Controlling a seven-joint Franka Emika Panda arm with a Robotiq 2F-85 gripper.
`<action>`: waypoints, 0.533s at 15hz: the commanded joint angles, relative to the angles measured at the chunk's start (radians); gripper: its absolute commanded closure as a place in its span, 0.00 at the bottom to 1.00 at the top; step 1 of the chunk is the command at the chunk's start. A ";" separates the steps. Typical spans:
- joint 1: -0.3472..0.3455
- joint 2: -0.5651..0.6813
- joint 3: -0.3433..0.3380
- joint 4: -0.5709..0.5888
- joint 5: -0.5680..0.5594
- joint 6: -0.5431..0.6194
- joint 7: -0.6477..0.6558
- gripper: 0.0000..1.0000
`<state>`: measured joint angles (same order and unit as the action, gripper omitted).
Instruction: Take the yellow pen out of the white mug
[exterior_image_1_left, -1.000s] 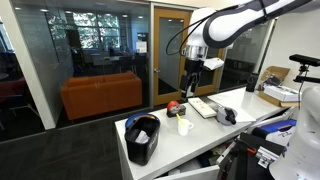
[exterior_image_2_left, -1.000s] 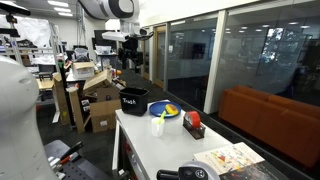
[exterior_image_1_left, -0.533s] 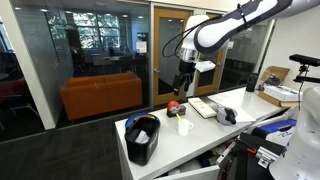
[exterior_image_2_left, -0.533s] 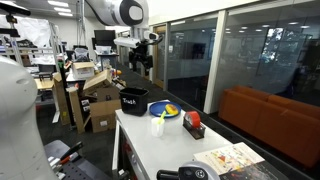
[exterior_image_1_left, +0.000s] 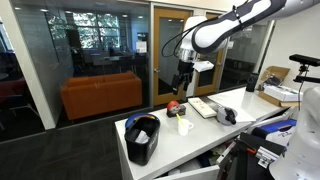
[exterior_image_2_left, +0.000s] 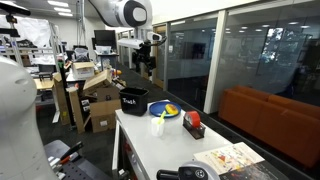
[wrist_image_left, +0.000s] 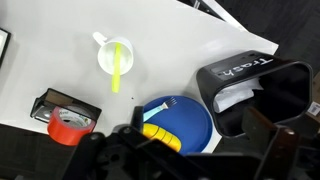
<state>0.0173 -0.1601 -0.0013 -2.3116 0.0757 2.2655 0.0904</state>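
Note:
The white mug (wrist_image_left: 113, 57) stands on the white table with the yellow pen (wrist_image_left: 118, 66) leaning inside it, its tip sticking out over the rim. Mug (exterior_image_1_left: 184, 126) and pen (exterior_image_1_left: 183, 117) show in both exterior views, with the mug (exterior_image_2_left: 158, 127) near the table's middle. My gripper (exterior_image_1_left: 183, 82) hangs high above the table, well above the mug, also in an exterior view (exterior_image_2_left: 146, 64). In the wrist view its dark jaws (wrist_image_left: 190, 165) are spread apart and empty.
A black bin (wrist_image_left: 250, 85) stands at one table end (exterior_image_1_left: 142, 138). A blue plate (wrist_image_left: 190, 130) with a yellow item and a small fork lies beside the mug. A red tape dispenser (wrist_image_left: 65, 120) and an open book (exterior_image_1_left: 205, 107) are on the white table (exterior_image_1_left: 240, 105).
The arm has swung sideways and slightly down over the table toward the mug during the last second; in the last half second it has barely moved. Mug and pen are unmoved.

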 joint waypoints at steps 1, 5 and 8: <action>-0.009 0.010 0.003 0.004 -0.005 0.010 0.010 0.00; -0.025 0.062 -0.011 0.038 -0.029 0.041 0.008 0.00; -0.042 0.126 -0.029 0.093 -0.046 0.062 0.002 0.00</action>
<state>-0.0084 -0.1019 -0.0247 -2.2835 0.0492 2.3137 0.0939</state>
